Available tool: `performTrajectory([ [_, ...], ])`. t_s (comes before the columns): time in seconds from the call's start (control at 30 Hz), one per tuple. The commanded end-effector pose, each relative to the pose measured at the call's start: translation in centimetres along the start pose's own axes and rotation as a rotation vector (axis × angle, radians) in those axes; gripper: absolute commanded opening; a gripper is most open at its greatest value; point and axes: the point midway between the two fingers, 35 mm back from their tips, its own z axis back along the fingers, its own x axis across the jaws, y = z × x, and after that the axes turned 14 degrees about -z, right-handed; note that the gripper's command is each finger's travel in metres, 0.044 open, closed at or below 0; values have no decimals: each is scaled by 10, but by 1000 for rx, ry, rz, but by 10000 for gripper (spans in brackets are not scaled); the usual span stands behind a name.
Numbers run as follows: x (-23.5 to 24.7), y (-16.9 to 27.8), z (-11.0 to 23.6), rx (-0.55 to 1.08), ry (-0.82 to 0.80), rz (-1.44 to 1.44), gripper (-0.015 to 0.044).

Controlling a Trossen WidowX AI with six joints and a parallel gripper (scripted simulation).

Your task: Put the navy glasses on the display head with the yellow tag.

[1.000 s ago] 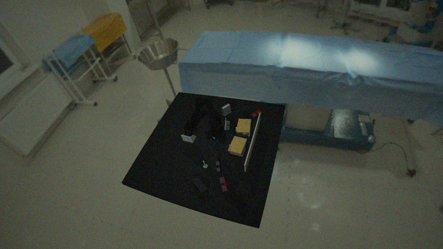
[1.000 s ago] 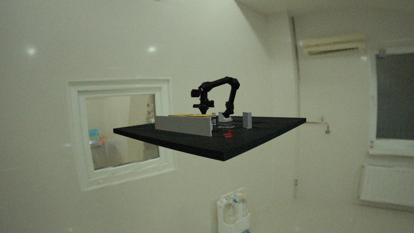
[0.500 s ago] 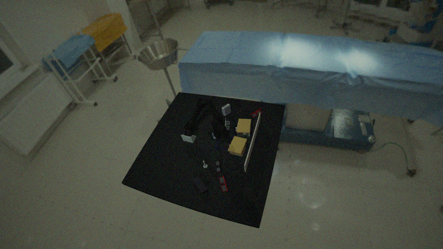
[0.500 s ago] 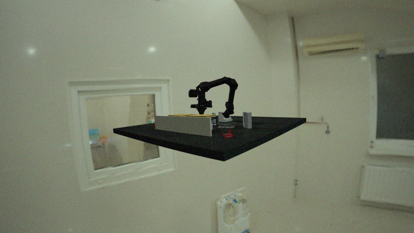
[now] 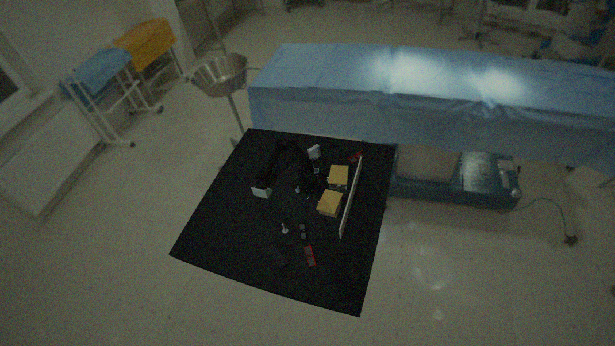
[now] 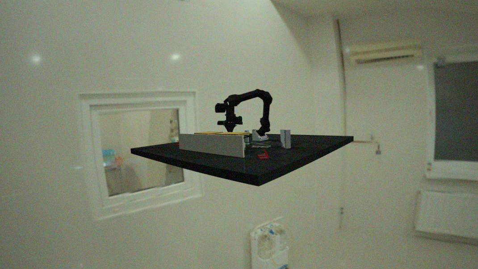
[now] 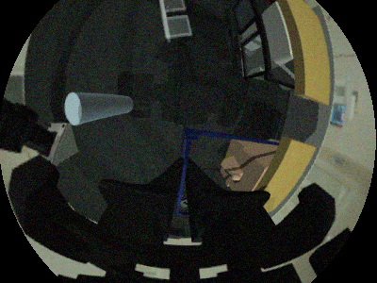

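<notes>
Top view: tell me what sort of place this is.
Likely a hospital operating or treatment room: a long table under a blue drape, a steel basin on a stand, and trolleys with blue and yellow covers.

Setting: hospital operating or procedure room.
A long table under blue drapes point(image 5: 434, 81) fills the far side, lit in bright patches. A steel basin on a stand point(image 5: 219, 78) and white metal trolleys with blue and yellow covers point(image 5: 124, 64) stand near it. Pale floor; white walls with an interior window point(image 6: 140, 150) and an air-conditioning unit point(image 6: 384, 52).
</notes>
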Motion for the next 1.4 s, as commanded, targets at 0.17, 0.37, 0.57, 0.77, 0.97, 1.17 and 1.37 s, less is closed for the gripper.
performTrajectory([
  [0.17,-14,-3,0,-4,2,-6,0],
  [0.37,-22,-5,-1,-5,3,-6,0],
  [0.57,-31,-8,-1,-5,3,-6,0],
  [0.77,-40,-10,-1,-5,3,-5,0],
  [0.97,-48,-12,-2,-5,4,-5,0],
  [1.17,-55,-14,-2,-5,4,-5,0],
  [1.37,-63,-16,-2,-5,4,-5,0],
])
